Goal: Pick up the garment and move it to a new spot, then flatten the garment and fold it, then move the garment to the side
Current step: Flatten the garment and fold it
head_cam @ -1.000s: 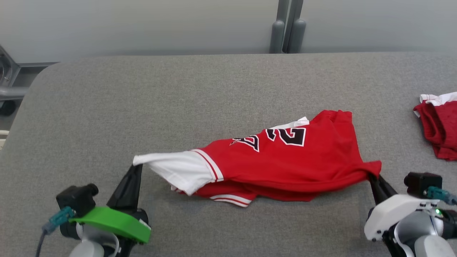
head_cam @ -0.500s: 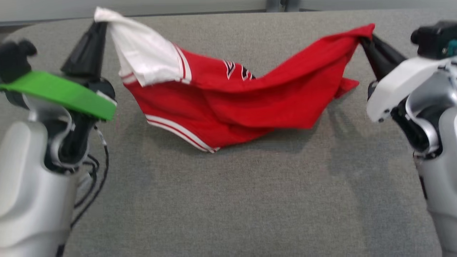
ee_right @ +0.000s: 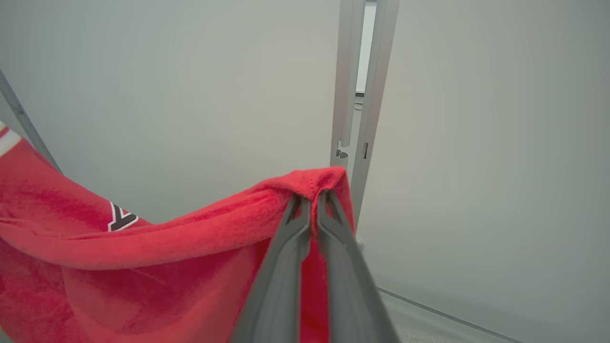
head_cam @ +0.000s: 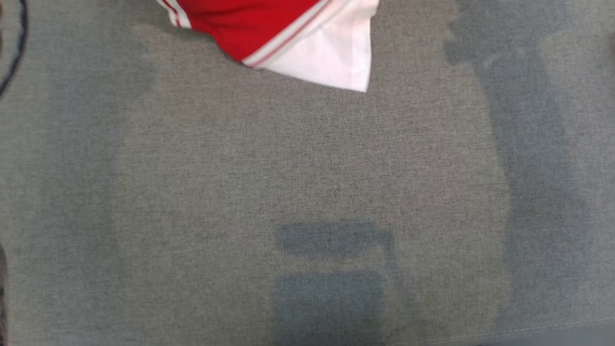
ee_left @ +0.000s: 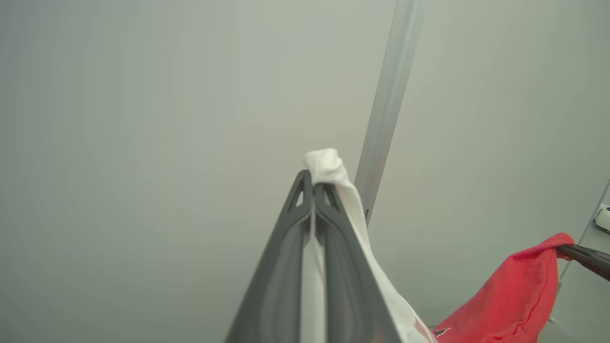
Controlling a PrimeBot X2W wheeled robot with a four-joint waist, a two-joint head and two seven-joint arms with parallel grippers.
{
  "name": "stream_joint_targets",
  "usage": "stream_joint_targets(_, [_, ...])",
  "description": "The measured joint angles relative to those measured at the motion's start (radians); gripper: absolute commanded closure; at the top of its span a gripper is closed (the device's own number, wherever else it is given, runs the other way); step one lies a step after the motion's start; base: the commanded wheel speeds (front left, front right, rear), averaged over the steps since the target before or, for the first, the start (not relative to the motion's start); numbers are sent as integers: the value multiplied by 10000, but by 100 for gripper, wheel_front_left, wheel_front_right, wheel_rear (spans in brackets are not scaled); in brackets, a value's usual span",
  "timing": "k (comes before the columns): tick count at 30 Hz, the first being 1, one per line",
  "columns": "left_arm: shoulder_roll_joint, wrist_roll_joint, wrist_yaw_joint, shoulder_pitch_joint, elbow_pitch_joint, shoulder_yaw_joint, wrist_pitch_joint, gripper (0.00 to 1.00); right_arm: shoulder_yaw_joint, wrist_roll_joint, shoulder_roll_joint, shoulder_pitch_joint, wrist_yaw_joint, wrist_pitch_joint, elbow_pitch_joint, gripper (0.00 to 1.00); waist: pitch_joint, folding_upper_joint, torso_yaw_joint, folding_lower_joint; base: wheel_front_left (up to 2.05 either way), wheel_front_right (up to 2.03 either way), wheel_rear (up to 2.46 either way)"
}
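Note:
The garment [head_cam: 288, 33] is a red jersey with white panels and striped trim; its lower edge hangs into the top of the head view above the grey table [head_cam: 307, 192]. In the left wrist view my left gripper [ee_left: 314, 178] is shut on a white corner of the garment [ee_left: 329, 169], held up in front of a pale wall. In the right wrist view my right gripper [ee_right: 312, 197] is shut on a red corner of the garment [ee_right: 190, 238], which sags away to the left. The right gripper's dark fingers [ee_left: 584, 255] also show at the left wrist view's right edge, pinching the red cloth.
Shadows of my arms and head fall on the grey table top [head_cam: 331, 269]. A black cable [head_cam: 14, 53] curves at the head view's upper left. A pale wall with a grey vertical post [ee_right: 355, 95] stands behind the lifted garment.
Both grippers have lifted the garment off the table and out of the head view's top. The head camera has tilted down toward the near part of the table.

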Motion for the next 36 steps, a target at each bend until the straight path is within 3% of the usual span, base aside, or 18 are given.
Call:
stream_joint_targets(9, [109,1078,-65,-2657,1342,-113,-1793,100,-685,-1003,604,-1865,2,-2086,2113,100,1050,0,-499,0,0,0,0])
stream_joint_targets(15, [-270,1430,-54,-4022,2127,36,-3290,100,-1432,-2052,1055,-2779,0,-3885,3187,100,1033,0,-825,-1,0,0,0])
stream_joint_targets(21, [-587,1693,-52,-4788,2182,339,-3781,100,-1875,-3097,1400,-3354,0,-5279,3825,100,811,0,-826,-4,0,0,0])
stream_joint_targets(28, [-761,1624,-104,-3823,2247,230,-3843,100,-1384,-3653,1302,-3127,0,-5319,4763,100,1102,0,-691,-4,0,0,0])
stream_joint_targets(36, [-617,892,-109,-478,1009,-293,-3841,100,688,-2387,506,-1517,0,-4420,5060,100,1056,-1,-312,-3,0,0,0])
